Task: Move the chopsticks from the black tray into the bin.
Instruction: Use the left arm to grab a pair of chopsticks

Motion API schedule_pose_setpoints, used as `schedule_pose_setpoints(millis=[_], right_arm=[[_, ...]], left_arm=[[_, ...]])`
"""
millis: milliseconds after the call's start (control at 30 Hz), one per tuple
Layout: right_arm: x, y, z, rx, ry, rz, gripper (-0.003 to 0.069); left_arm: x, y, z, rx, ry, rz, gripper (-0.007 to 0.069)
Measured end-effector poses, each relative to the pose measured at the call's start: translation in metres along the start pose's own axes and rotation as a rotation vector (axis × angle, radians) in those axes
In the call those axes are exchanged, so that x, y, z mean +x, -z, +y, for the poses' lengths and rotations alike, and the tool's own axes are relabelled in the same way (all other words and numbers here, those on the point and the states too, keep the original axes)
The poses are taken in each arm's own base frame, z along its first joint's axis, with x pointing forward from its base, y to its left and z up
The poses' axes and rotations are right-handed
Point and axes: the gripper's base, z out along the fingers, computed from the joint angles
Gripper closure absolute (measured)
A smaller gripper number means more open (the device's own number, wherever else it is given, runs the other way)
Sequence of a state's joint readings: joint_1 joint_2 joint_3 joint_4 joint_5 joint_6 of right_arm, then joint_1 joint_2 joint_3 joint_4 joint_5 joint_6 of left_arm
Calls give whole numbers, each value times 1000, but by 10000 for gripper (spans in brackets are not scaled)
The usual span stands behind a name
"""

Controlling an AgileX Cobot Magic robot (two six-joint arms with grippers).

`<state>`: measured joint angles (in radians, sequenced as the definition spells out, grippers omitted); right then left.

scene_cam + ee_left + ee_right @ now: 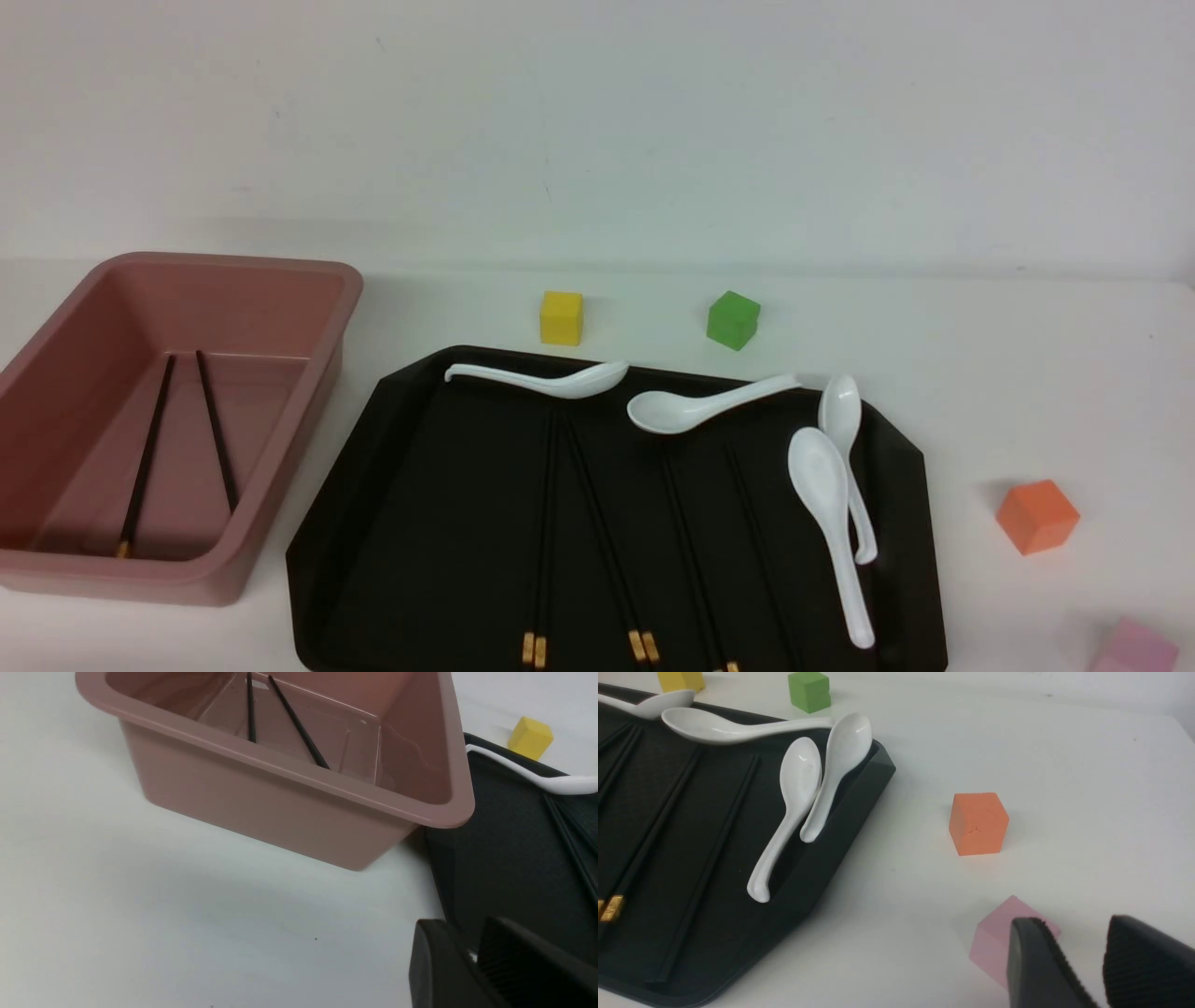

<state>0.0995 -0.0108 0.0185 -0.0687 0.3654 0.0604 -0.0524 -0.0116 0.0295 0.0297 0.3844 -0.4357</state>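
The black tray (392,523) lies at centre with several black chopsticks (544,523) lying lengthwise in it, gold bands at the near end. The pink bin (347,308) stands to its left with two chopsticks (217,439) inside, also seen in the left wrist view (299,725). Neither gripper shows in the front view. My left gripper (469,933) hangs empty over the table by the tray's near left corner (504,858), jaws a narrow gap apart. My right gripper (1076,942) is open and empty over the table right of the tray (840,826).
Several white soup spoons (826,495) lie along the tray's far and right sides. A yellow cube (561,317) and a green cube (733,320) sit behind the tray. An orange cube (1036,515) and a pink cube (994,947) sit to its right, the pink one just beyond my right fingertips.
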Motion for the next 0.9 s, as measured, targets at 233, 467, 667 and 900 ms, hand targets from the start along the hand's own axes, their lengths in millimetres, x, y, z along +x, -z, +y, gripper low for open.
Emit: schedule_pose_setpoints(millis=[233, 467, 667, 900], right_arm=[[0, 0, 0, 0, 0, 0, 417], [0, 0, 0, 0, 0, 0, 417], [0, 0, 0, 0, 0, 0, 417], [0, 0, 0, 0, 0, 0, 417]], left_arm=[[3, 1, -16, 156, 735, 101, 473], [0, 4, -25, 252, 1096, 154, 469], [-6, 4, -25, 284, 1161, 103, 469], [-83, 46, -50, 517, 1024, -181, 565]])
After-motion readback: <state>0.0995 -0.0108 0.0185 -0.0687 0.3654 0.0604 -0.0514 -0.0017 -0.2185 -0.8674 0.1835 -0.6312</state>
